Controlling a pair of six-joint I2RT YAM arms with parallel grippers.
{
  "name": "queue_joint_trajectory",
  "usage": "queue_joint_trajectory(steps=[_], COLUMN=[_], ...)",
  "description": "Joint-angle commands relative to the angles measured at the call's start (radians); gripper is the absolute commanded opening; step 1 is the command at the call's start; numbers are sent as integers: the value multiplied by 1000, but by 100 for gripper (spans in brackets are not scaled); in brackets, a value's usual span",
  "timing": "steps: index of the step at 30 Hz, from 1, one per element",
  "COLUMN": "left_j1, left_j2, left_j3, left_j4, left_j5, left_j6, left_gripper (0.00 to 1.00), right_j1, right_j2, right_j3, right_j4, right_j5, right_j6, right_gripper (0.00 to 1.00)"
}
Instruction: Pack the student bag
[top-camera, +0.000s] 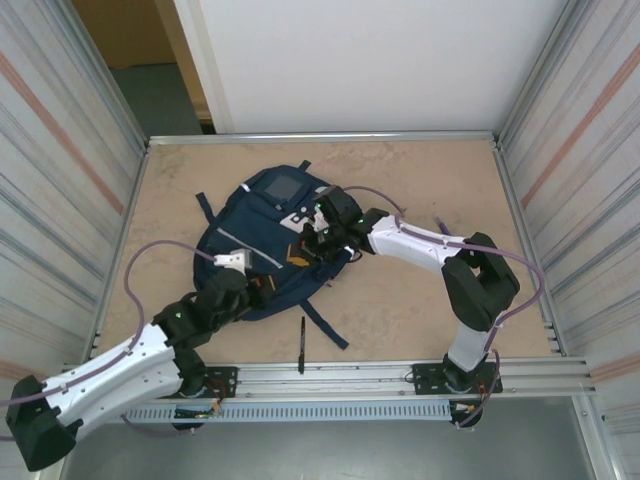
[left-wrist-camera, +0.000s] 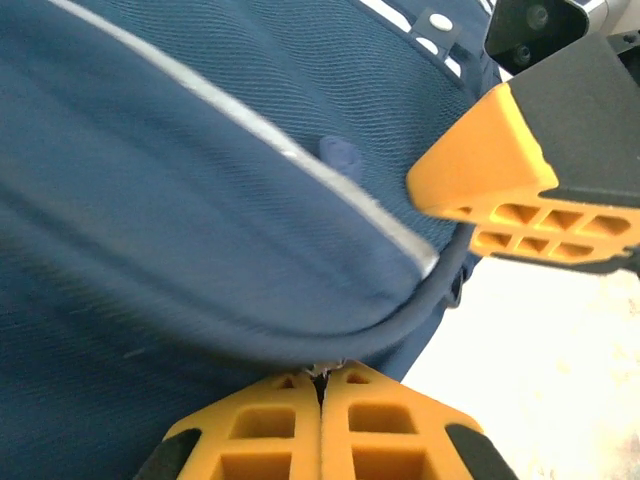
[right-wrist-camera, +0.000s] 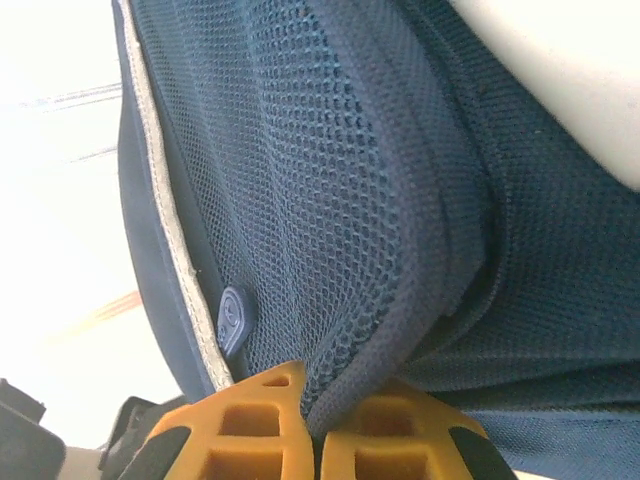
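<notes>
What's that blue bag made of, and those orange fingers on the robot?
The student bag looks like matte woven navy fabric, with fine diagonal weave lines; its mesh panel shows open holes. The orange fingers seem matte moulded plastic with ribbed cutouts, possibly printed.

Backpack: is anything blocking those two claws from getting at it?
Nothing visible does. The left gripper is shut on the piped edge of the navy backpack, and the right gripper on its mesh rim.
</notes>
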Motion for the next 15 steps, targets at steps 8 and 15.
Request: queue_joint_trajectory(steps=[8, 15], left_j1=[47, 47], left_j2=[20, 114], left_j3=[20, 28], left_j4=[-125, -20], left_j5=[102, 127], left_j6=[223, 241], left_gripper=[0, 0], right_j1=[-156, -186], right_j2=[19, 27], right_j3=[46, 42], right_j4=[-110, -121], right_j5=[-110, -137], right_j6=[-144, -169], right_gripper=[0, 9])
